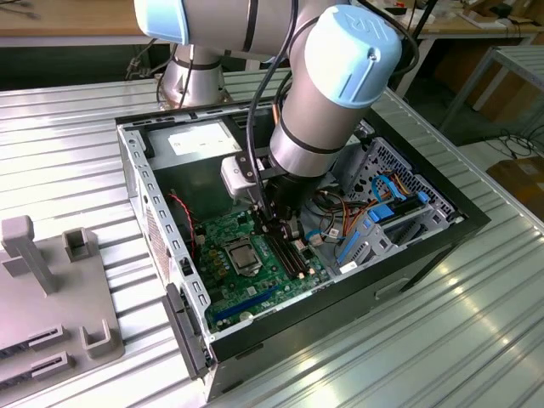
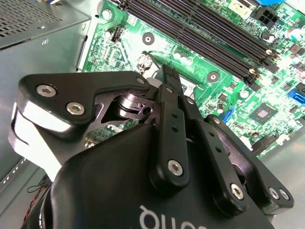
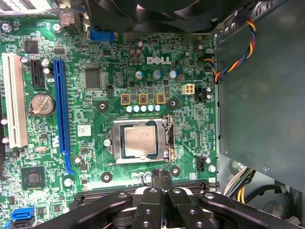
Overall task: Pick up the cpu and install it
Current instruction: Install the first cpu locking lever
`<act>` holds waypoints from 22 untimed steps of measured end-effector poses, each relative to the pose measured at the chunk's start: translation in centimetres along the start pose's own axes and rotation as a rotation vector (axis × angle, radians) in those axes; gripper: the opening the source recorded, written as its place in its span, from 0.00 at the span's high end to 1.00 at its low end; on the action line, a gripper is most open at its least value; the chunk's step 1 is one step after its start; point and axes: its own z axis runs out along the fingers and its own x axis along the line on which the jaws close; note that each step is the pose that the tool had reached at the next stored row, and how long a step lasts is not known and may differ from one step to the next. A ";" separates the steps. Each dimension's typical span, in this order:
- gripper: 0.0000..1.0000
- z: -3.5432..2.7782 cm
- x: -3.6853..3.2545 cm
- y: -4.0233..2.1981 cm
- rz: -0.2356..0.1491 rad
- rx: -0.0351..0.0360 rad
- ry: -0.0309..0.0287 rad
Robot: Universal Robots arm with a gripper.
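Note:
The cpu [image 3: 139, 140] is a small silver-grey square lying flat in the metal-framed socket of the green motherboard [image 3: 95, 119], inside the open computer case [image 1: 136, 170]. In the exterior view the cpu [image 1: 240, 252] sits just towards that view's left of my gripper [image 1: 285, 234], which hangs low over the board. In the first wrist view the gripper [image 3: 159, 175] has its black fingers pressed together, with the tips just short of the socket's edge and over the memory slots. The second wrist view shows the gripper [image 2: 169, 75] narrowed to one tip, holding nothing.
Long black memory slots [image 2: 200, 28] run beside the socket. A blue expansion slot [image 3: 62, 109] and a white one [image 3: 14, 100] lie further off. Coloured wires [image 3: 233, 62] hang by the grey metal wall [image 3: 262, 95]. A drive cage with blue parts [image 1: 382, 212] fills the case's far side. A grey fixture [image 1: 51, 289] stands on the table.

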 end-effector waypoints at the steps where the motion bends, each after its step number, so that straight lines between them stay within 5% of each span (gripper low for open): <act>1: 0.89 0.10 0.04 0.01 0.000 -0.0001 0.0005; 8: 0.89 0.98 0.35 -0.03 0.000 -0.0005 0.0062; 22: 0.89 1.52 1.58 -0.06 0.001 0.0000 0.0239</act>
